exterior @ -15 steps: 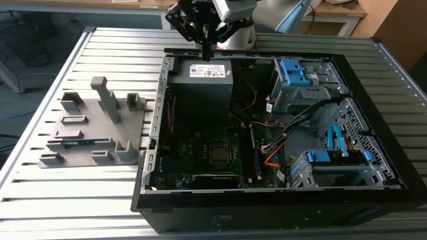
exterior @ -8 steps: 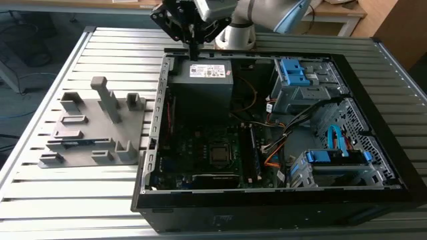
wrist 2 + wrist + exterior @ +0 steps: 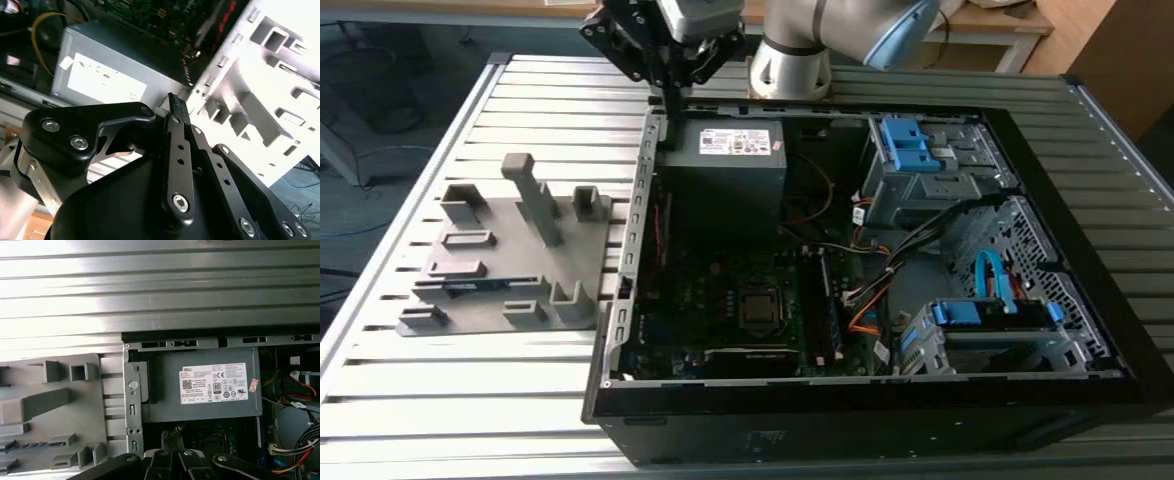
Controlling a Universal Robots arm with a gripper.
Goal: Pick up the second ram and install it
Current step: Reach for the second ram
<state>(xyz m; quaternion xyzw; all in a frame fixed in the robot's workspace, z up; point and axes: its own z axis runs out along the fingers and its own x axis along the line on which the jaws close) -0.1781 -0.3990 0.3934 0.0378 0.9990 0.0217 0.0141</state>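
In the exterior view, the slatted metal table (image 3: 400, 400) carries the grey fixture (image 3: 507, 250) towards its 9 o'clock side. The second ram (image 3: 454, 289) lies flat in a low slot in the 8 o'clock part of that fixture, touching its walls; in the first wrist view it is a thin dark strip (image 3: 37, 444) sunk between the grey ridges, and no finger is on it.

At 1 o'clock from the fixture and well apart from the ram hangs the gripper (image 3: 672, 92), pointing down over the 11 o'clock corner of the open computer case (image 3: 854, 400). In the second wrist view its black fingers (image 3: 180, 145) run side by side to one shared tip, pressed together with nothing between them; in the first wrist view they are also drawn close (image 3: 172, 460).

Inside the case, just at 5 o'clock from the gripper, sits the grey power supply (image 3: 734, 160) with its pale label. At 6 o'clock from it lies the dark motherboard (image 3: 707, 280) with the processor socket (image 3: 758, 308). At 3 o'clock from the power supply stands a drive cage with a blue bracket (image 3: 914, 145); a second blue bracket (image 3: 994, 312) sits at the case's 4 o'clock, with black and orange cables between them.
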